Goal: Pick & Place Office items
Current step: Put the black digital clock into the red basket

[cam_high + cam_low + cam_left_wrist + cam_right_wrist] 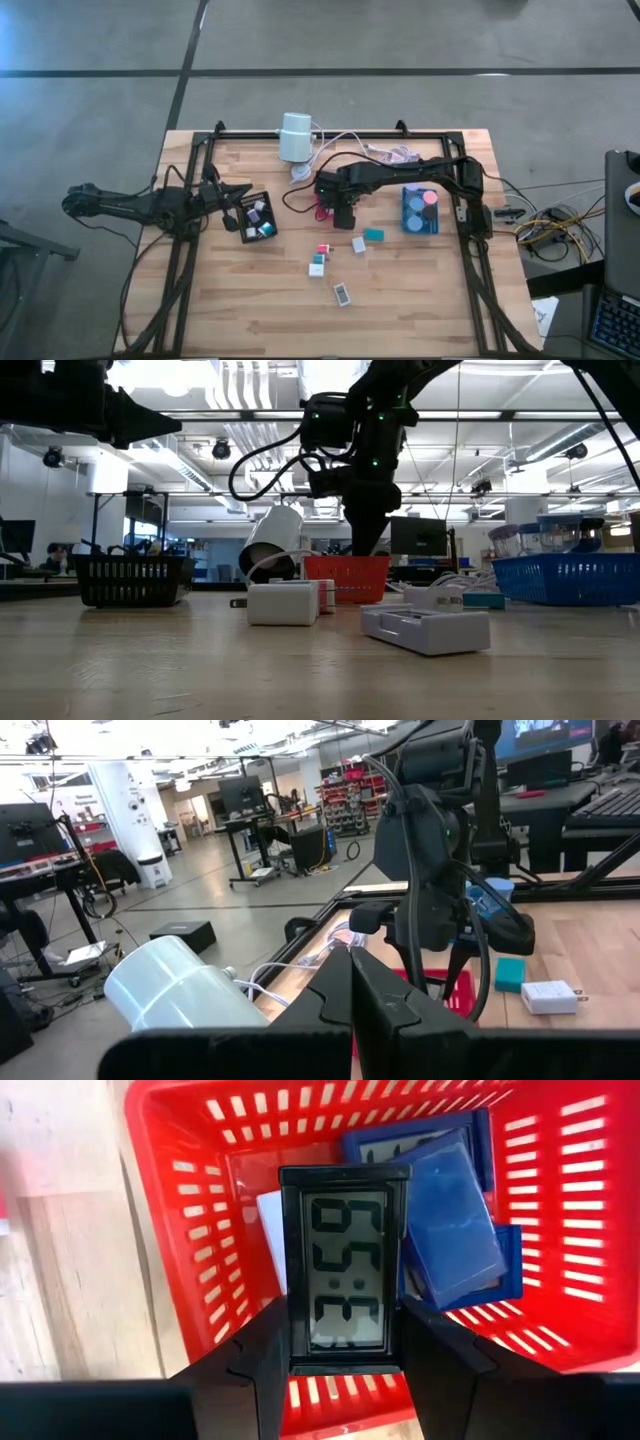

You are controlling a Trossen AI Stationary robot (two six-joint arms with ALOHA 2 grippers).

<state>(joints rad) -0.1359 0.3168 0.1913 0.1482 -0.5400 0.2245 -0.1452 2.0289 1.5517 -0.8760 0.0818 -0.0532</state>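
- Holding a small black digital clock [345, 1270] over the red basket [180, 1200], the right gripper [345, 1355] is pinching it by its two long side edges, with the display facing the wrist camera.
- Sitting in the basket beneath it are blue items [450, 1220] and a white piece [270, 1230]; the basket is standing toward the far edge of the bench [250, 310], near its middle.
- Judging by its look, the clock is a light, rigid plastic case with a glossy screen, so it is likely slippery on the face and best gripped on the narrow sides, as it is now, well away from the display.
- Hovering well above the bench beside the black basket [257, 217] near the left edge of the bench, the left gripper [225, 197] is waiting with its fingers pressed together and holding nothing.
- Lying loose in the middle of the bench are more office items: a teal block [374, 234], a white block [358, 244], a pink-and-white piece [322, 250], another white piece [316, 268] and a white clock-like unit [342, 293] toward the near edge.
- Standing by the right edge is the blue basket [420, 210], holding what may be round pieces, though the overhead view is too coarse to be sure.
- Being small, hard and flat, the loose pieces are probably light and will slide on the wood, so a grip across their short width is looking safest.
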